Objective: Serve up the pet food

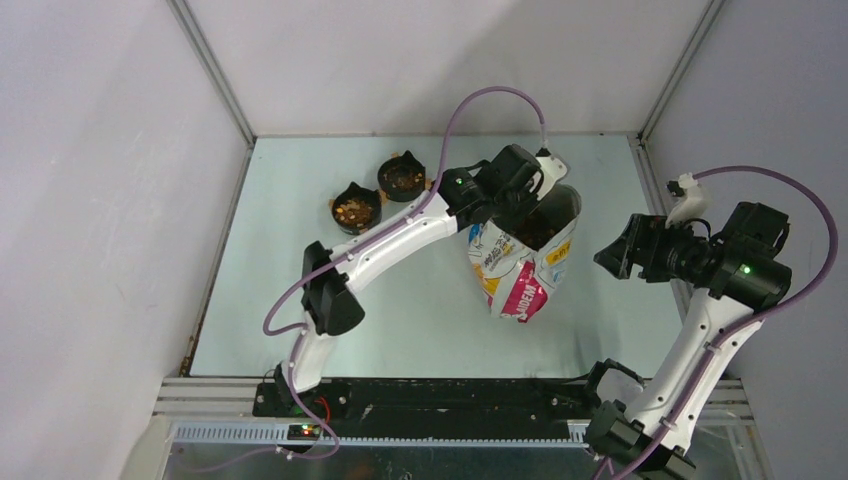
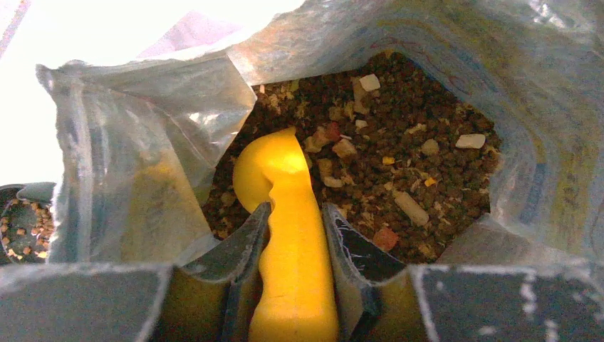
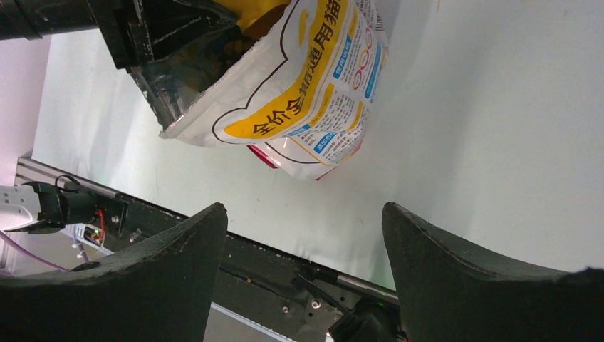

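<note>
The pet food (image 2: 406,135) is a heap of small brown kibble with paler bits, filling the open printed bag (image 1: 522,262) that stands mid-table. My left gripper (image 2: 295,211) reaches into the bag's mouth, shut on the handle of the yellow scoop (image 2: 292,271). The scoop's bowl (image 2: 265,171) rests against the kibble on the bag's left side. From above, the left gripper (image 1: 517,190) covers part of the bag's opening. My right gripper (image 1: 612,256) hangs open and empty to the right of the bag, well apart from it; in its wrist view the bag (image 3: 306,85) shows above its jaws (image 3: 305,214).
Two black cat-eared bowls (image 1: 357,210) (image 1: 402,178) holding some kibble stand at the back left of the table; one bowl (image 2: 25,222) shows at the left wrist view's edge. The black base rail (image 1: 430,395) runs along the near edge. Grey walls enclose the table.
</note>
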{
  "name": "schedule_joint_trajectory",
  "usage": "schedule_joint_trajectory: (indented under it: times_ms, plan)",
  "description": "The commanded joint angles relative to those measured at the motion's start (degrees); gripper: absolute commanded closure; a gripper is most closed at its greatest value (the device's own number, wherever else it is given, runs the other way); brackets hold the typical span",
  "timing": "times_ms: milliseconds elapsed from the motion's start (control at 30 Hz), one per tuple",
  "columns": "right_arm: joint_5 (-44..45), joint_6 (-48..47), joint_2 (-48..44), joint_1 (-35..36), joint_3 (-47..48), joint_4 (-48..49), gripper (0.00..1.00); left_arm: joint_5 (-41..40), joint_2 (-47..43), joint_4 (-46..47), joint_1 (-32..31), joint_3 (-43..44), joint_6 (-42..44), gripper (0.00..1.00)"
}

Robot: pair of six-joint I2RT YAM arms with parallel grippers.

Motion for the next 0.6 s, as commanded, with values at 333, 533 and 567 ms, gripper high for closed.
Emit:
schedule_joint_trajectory:
  times_ms: [333, 533, 567]
  plan:
    - [-1.19, 1.05, -0.42, -0.21, -0.39, 3.12, 0.18, 25.57, 1.09, -0.36, 0.39, -6.35, -8.11, 1.00]
    - [-1.47, 1.17, -0.08, -0.24, -0.39, 3.41, 0.18, 31.05, -2.03, 2.02, 1.01, -7.03, -14.20, 1.00]
    - [-1.43, 1.13, -0.05, -0.20, -0.39, 3.42, 0.18, 31.67, -2.52, 2.74, 1.32, -7.06, -14.86, 1.00]
